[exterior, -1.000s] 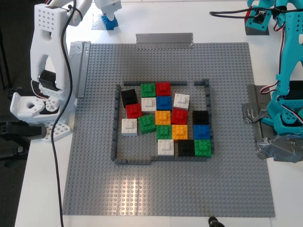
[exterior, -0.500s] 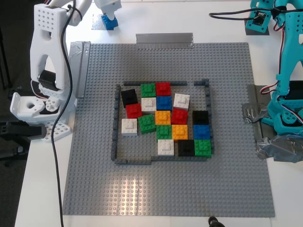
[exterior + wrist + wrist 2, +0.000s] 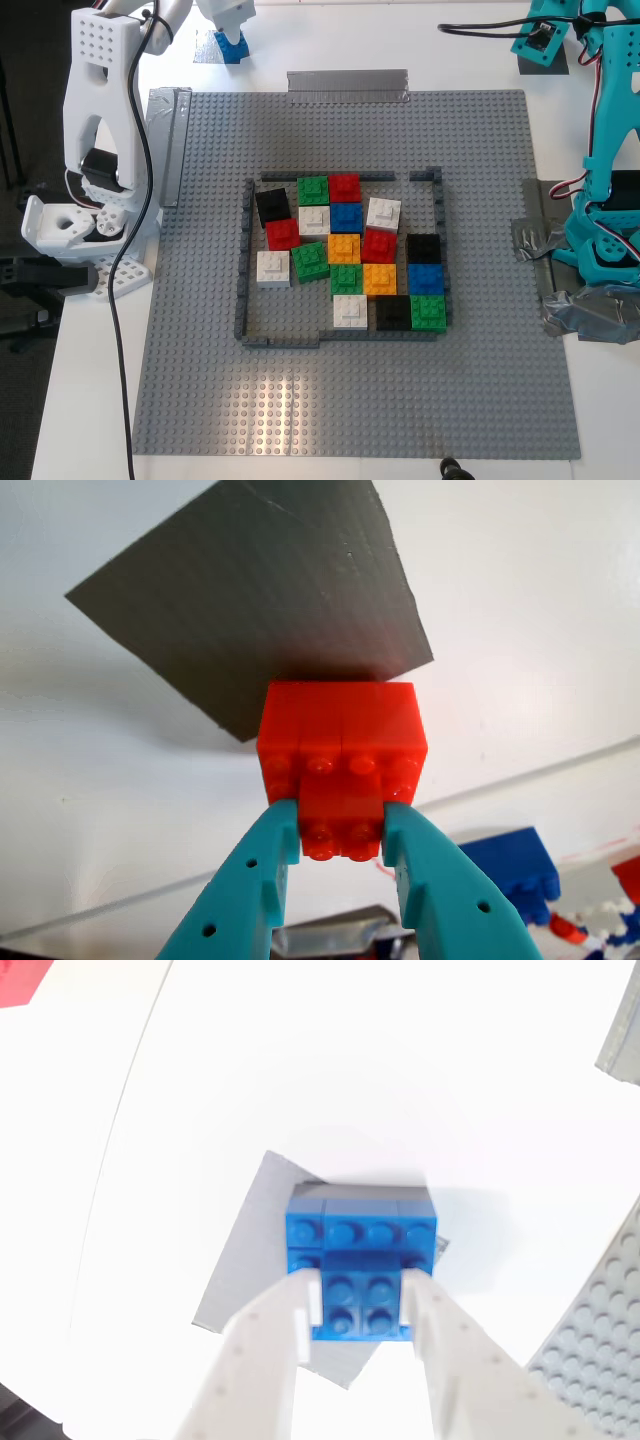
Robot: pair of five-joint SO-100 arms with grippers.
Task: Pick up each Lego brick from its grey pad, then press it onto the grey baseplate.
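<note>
Red brick (image 3: 342, 752) unseen in exterior view (frame edge), blue brick (image 3: 233, 49) half-hidden

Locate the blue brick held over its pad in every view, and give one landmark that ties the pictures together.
Exterior view: blue brick at the top edge, toward that view's left, under the white hand.
First wrist view: cannot tell; a blue piece in the background may be something else.
Second wrist view: centre, between my second hand's white fingers, over its grey pad.
Shared landmark: the grey baseplate, its corner beside the brick.
</note>
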